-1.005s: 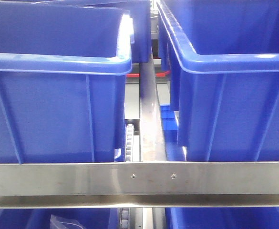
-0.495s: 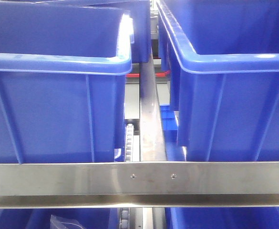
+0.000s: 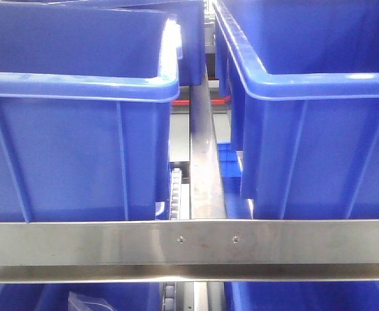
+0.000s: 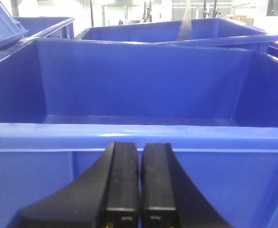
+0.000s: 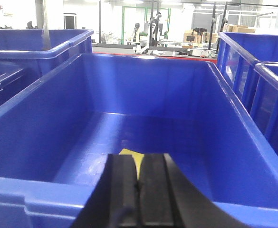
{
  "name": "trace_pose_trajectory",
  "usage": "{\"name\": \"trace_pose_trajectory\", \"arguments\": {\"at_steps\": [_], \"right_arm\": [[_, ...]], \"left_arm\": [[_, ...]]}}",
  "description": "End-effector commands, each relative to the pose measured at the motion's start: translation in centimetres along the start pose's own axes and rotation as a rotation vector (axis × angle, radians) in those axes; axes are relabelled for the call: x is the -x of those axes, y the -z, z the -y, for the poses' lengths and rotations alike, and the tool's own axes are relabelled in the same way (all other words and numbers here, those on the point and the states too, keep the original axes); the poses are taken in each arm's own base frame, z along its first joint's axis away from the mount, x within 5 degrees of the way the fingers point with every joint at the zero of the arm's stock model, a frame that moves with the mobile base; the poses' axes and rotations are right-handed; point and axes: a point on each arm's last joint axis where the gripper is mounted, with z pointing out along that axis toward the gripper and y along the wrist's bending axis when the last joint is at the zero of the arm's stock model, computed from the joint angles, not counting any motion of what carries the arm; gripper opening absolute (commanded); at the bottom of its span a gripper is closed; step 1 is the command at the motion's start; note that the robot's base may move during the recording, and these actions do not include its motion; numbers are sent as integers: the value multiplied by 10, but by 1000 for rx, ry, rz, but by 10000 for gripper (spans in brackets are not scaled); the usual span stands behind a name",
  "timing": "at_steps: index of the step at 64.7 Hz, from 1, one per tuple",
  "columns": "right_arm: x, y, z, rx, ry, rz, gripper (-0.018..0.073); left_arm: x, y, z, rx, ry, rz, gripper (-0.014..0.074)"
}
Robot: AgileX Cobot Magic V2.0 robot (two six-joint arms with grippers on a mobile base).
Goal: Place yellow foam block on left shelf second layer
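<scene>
Two large blue bins [image 3: 79,116] [image 3: 319,116] sit side by side on a steel shelf rail [image 3: 189,249], a warehouse hall far behind. One yellow foam block [image 5: 131,157] lies on the right-view bin's floor, just beyond the right claw [image 5: 139,190], pressed together. Left claw [image 4: 139,185] likewise closed, empty.

Blue bins on a steel rack

Two blue bins [image 3: 79,116] [image 3: 319,123] sat side by side behind a steel crossbar [image 3: 189,249], with a metal divider rail [image 3: 203,155] between them and a roller track [image 3: 174,194] beside it.
</scene>
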Motion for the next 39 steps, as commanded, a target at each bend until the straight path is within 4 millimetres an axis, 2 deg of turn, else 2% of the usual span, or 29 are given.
{"name": "trace_pose_trajectory", "arguments": {"at_steps": [1,16,39], "right_arm": [[10,0,1,-10,1,91,43],[-26,9,3,-45,-44,46,43],[-25,14,3,-48,-41,79,43]], "left_arm": [[-1,1,0,-5,9,75,124],[-1,1,0,-5,9,75,124],[-1,1,0,-5,9,70,124]]}}
